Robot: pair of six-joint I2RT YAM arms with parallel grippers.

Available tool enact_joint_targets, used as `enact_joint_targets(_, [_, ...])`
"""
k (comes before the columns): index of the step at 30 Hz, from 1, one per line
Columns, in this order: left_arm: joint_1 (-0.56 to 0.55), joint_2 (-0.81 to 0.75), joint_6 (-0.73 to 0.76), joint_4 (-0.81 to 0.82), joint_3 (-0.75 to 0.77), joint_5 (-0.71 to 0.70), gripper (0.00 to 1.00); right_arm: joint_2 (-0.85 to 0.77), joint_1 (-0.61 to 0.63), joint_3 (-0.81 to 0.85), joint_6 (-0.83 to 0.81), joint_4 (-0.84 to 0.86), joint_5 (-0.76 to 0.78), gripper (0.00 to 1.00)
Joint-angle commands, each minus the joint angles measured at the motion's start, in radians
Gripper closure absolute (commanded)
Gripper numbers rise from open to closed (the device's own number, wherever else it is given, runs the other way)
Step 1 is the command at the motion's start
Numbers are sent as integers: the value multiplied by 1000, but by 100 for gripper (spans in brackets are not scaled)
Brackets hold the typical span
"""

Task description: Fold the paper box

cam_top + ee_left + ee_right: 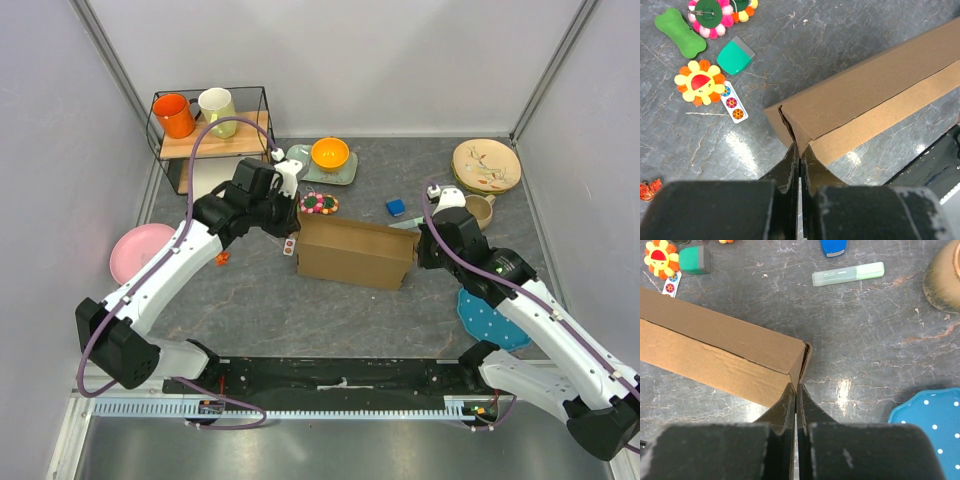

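Near edge: black base rail (340,378). Just past it on R, blue white-dotted plate (495,322). On L, a bit further out, pink round plate (138,250).

Mid-table: paper box (355,252), plain brown corrugated cardboard, folded to a long shallow shape. Held up above grey marbled tabletop (280,310) betw. the 2 grippers. Long seam along its upper face shows in both wrist views.

- left gripper (799,150): fingers pressed together, no gap. Tips touch box's L end corner, at a slit in the cardboard. A cardboard edge is nipped betw. them.
- right gripper (796,389): fingers pressed together likewise, tips against box's R end corner. Cardboard nipped here too.

Beyond box's L end:
- strip of 3 flower stickers (732,102)
- orange-yellow flower-shaped soft toy (700,82)
- teal block (735,56)
- green bone-shaped piece (680,31)

Beyond R end: pale green highlighter pen (847,274), brown ceramic cup (945,275).

Far side:
- orange bowl (330,153) on grey-green tray (340,178)
- tan floral plate (486,165)
- black wire rack w/ wooden shelf (225,143), holding orange mug (174,115) and cream mug (217,105)
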Motion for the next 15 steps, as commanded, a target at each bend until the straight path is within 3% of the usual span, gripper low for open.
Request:
enact_joint_targets(1, [-17, -36, -80, 93, -4, 53, 98, 15, 12, -22, 18, -68, 33, 100])
enact_joint_targets(15, [-58, -82, -141, 205, -194, 16, 98, -11, 25, -96, 60, -37, 36, 100])
